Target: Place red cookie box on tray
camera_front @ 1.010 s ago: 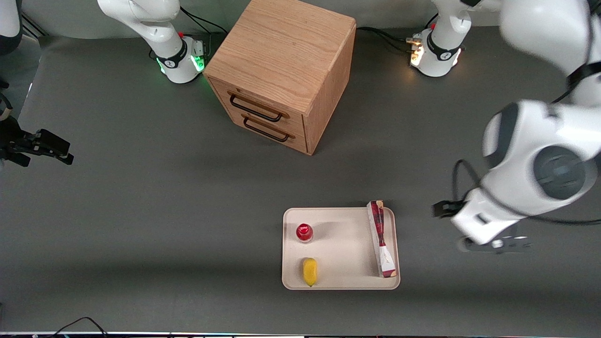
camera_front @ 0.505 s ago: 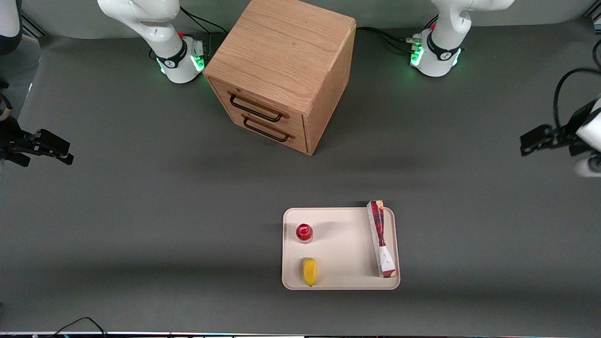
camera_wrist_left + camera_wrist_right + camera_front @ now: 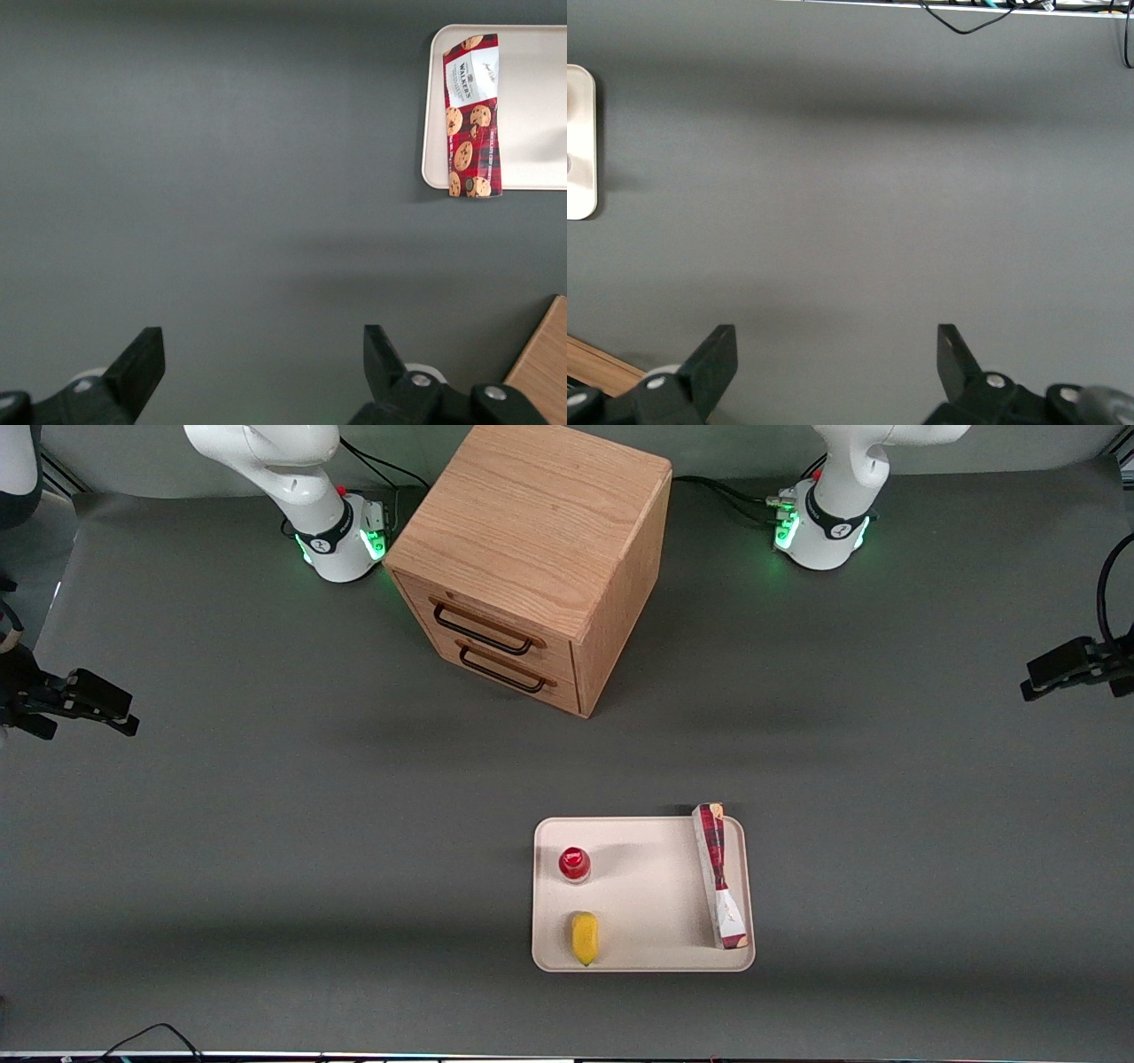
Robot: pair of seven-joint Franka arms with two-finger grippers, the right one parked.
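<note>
The red cookie box [image 3: 720,876] lies flat on the tray [image 3: 642,957] along the edge toward the working arm's end of the bench — one end pokes just over the rim, in the lower middle of the front frame. The gripper [image 3: 257,363] hangs at that frame's right edge, well apart from the box, fingers spread wide and holding nothing. The placing looks done to me — no further reach seems called for.

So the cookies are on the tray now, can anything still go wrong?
Maybe a little. The red cookie box lies along the edge of the tray, and one end pokes over the rim, so a bump could slide it off. The gripper is open, far off at the working arm's end of the table, so it probably won't hit it. The red-capped bottle stands upright and might tip if the tray gets moved.
</note>
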